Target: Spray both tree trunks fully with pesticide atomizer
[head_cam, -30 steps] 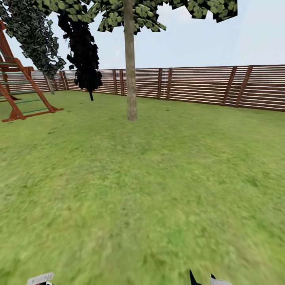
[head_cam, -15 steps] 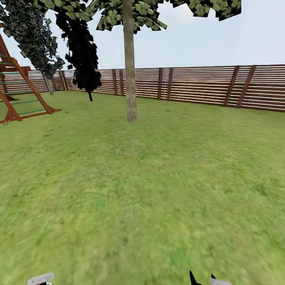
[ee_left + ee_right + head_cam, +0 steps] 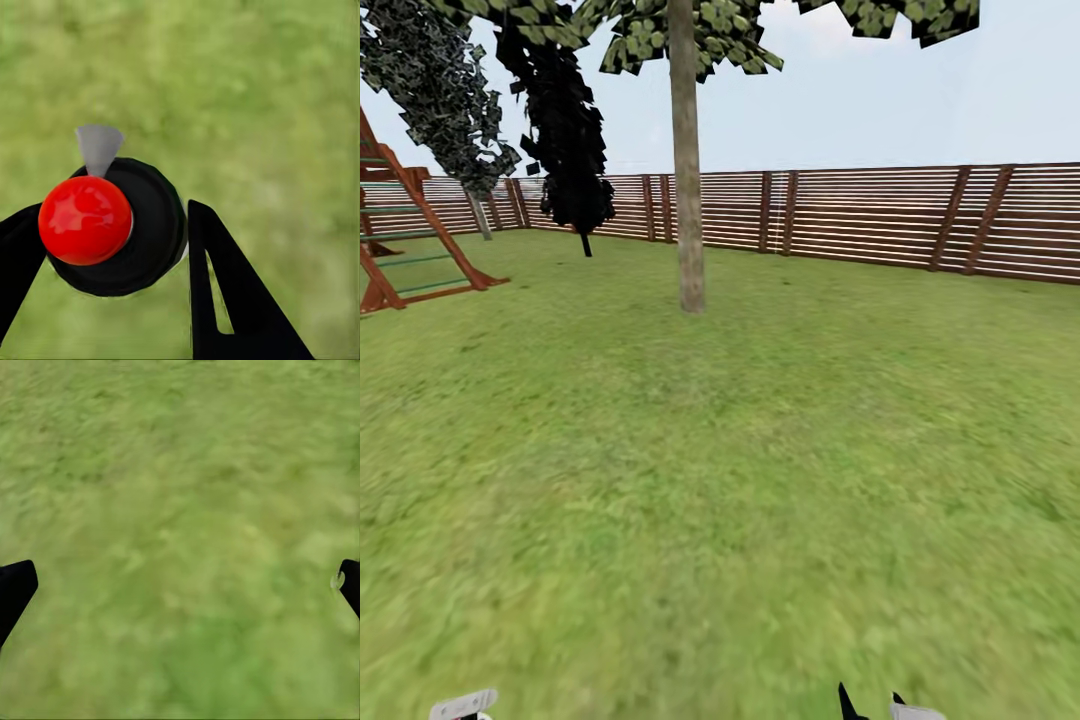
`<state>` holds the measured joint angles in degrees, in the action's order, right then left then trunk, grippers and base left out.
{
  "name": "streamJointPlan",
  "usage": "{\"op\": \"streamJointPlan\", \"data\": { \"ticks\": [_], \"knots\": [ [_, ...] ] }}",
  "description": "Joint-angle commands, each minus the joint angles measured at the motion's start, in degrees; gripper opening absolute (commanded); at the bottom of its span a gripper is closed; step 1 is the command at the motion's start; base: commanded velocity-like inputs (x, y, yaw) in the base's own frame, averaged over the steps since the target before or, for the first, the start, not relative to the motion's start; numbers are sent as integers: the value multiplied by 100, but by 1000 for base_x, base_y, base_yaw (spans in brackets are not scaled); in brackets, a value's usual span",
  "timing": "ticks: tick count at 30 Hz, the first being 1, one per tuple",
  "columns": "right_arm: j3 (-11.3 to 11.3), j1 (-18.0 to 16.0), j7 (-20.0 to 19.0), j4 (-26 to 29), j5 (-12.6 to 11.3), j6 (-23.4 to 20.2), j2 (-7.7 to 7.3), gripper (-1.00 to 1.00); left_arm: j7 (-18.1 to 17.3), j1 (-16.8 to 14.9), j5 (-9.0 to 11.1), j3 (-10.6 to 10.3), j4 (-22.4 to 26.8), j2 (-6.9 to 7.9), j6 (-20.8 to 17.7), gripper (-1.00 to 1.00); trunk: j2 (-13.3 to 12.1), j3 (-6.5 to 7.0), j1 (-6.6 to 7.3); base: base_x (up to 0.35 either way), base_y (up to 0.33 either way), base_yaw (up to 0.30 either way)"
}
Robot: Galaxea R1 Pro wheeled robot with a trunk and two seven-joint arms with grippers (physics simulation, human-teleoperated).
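Note:
My left gripper (image 3: pixel 112 208) is shut on the pesticide atomizer (image 3: pixel 112 225), seen end-on as a round black body with a red knob and a small grey nozzle, held above blurry grass. One tree stands ahead in the head view, its pale mottled tree trunk (image 3: pixel 687 190) rising straight from the lawn. A second tree (image 3: pixel 480 213) with grey-green leaves stands far left by the fence. My right gripper (image 3: pixel 180 577) is open over bare grass, with nothing between its fingers. Its dark tips (image 3: pixel 868 706) show at the head view's lower edge.
A black-leaved tree (image 3: pixel 568 130) with a thin dark stem stands between the two trees. A red-brown wooden climbing frame (image 3: pixel 405 245) sits at the left. A brown slat fence (image 3: pixel 860 220) closes the back of the lawn. Open grass (image 3: pixel 720 450) lies between me and the trunk.
The whole head view has shifted a little: the climbing frame has slid left and the near trunk sits slightly lower, so the camera has moved. Both grippers keep their places in the picture.

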<state>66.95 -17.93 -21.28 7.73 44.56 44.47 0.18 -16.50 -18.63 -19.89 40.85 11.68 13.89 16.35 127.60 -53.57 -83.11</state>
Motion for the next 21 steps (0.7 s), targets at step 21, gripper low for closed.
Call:
{"op": "streamJointPlan", "data": {
  "ticks": [21],
  "knots": [
    [-14,0,-12,24,5,9,-19,100,-2,0,2,2,-8,-22,0,-100,0,0,0,338,0,0]
  ]
}}
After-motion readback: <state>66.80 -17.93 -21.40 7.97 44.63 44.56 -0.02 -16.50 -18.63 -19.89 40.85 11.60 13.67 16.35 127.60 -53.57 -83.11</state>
